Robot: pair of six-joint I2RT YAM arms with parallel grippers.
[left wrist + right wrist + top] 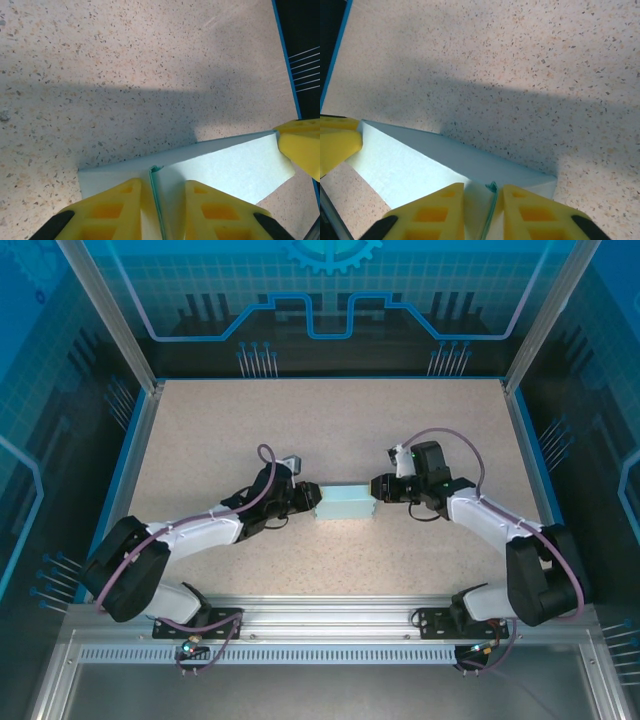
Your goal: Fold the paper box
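The paper box (344,503) is a small pale sky-blue box lying at the middle of the speckled table. My left gripper (308,498) is against its left end and my right gripper (378,488) against its right end. In the left wrist view the box (225,167) runs away from my left gripper (165,190), whose yellow fingers stand slightly apart either side of a thin upright card edge. In the right wrist view the box (405,160) sits likewise in front of my right gripper (483,192), open a little around a thin card edge. Each wrist view also catches the opposite gripper's yellow fingertip at the box's far end.
The table (330,420) has a blue raised border (528,460) on its sides. Dark enclosure walls with metal posts (110,315) stand around it. A metal rail (330,625) runs along the near edge by the arm bases.
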